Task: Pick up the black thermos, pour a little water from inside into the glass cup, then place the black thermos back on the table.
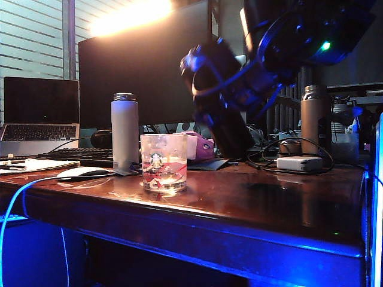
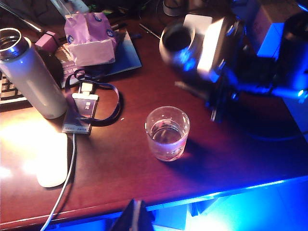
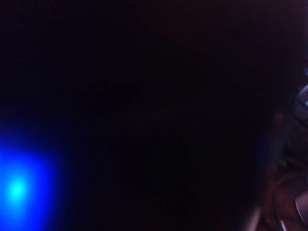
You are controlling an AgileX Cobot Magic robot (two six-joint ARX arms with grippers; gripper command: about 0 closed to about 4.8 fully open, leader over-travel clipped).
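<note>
In the right wrist view nearly everything is black behind a blue glow, so the right gripper's fingers cannot be made out there, and the left gripper shows only as a dark tip (image 2: 137, 216) at the near edge of its own view, jaw state impossible to tell. Above the table (image 1: 251, 203), right of the glass cup (image 1: 163, 162), the blurred right gripper (image 1: 218, 95) is clamped round the black thermos (image 1: 230, 128), held tilted in the air with its open mouth (image 2: 177, 41) toward the cup.

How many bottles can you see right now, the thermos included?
3: black thermos tilted, held off the table in the right end effector; white bottle left of the glass cup; bronze bottle far right. Others may be hidden.
</note>
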